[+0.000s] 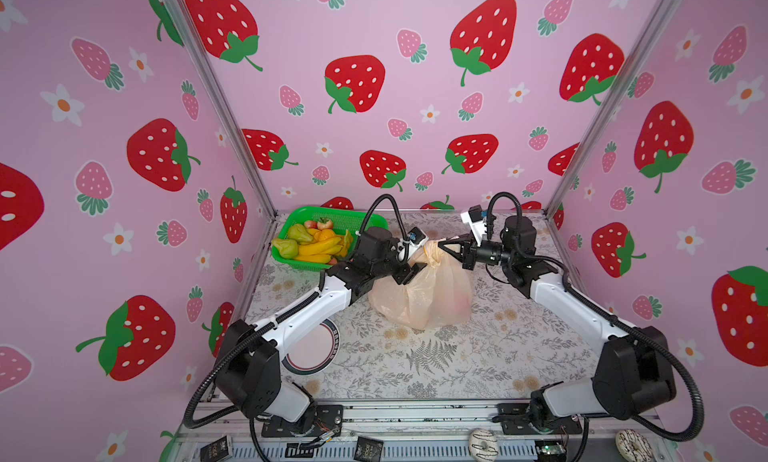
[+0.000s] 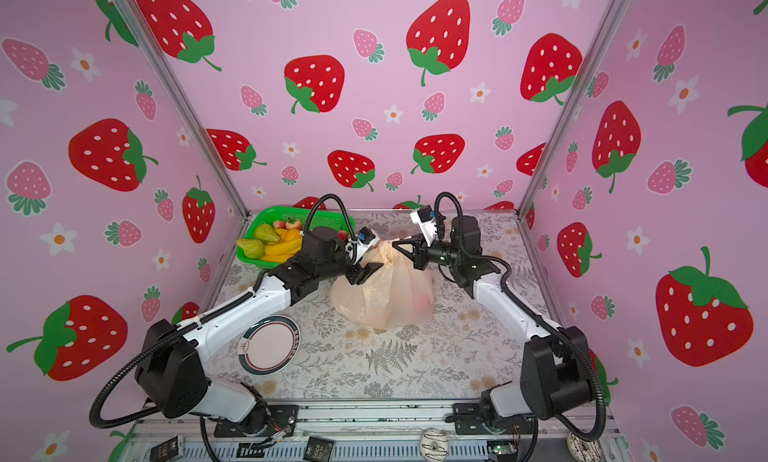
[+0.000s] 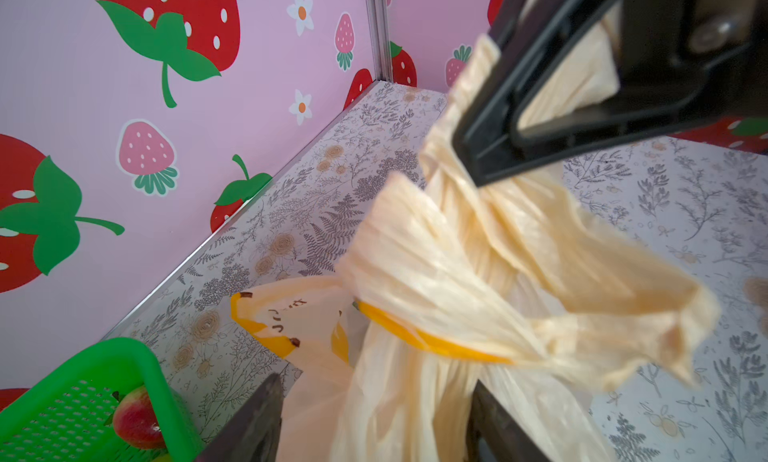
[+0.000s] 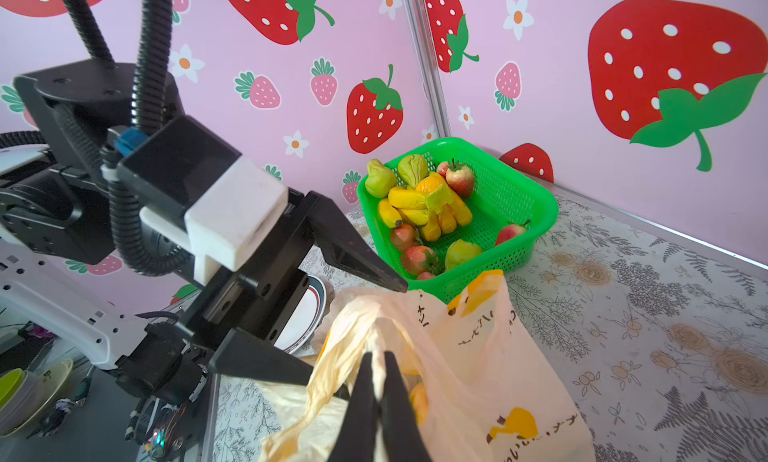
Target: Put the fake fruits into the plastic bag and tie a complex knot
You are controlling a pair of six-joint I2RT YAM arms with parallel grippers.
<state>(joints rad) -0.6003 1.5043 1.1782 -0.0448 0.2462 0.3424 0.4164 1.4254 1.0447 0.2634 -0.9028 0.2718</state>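
Plastic bag [image 1: 419, 297] well off walls [image 1: 374, 106]; right end effector [image 4: 377, 358] pinching knot [image 3: 469, 247], left end effector [image 4: 357, 334] apart.

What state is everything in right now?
bag, upright on table, neck gathered.
handles, twisted together, one tail sticking out.
left pincer, open, straddling the bag's neck.
right pincer, shut on the handles.
fruits, piled in basket.
plate, flat on table.
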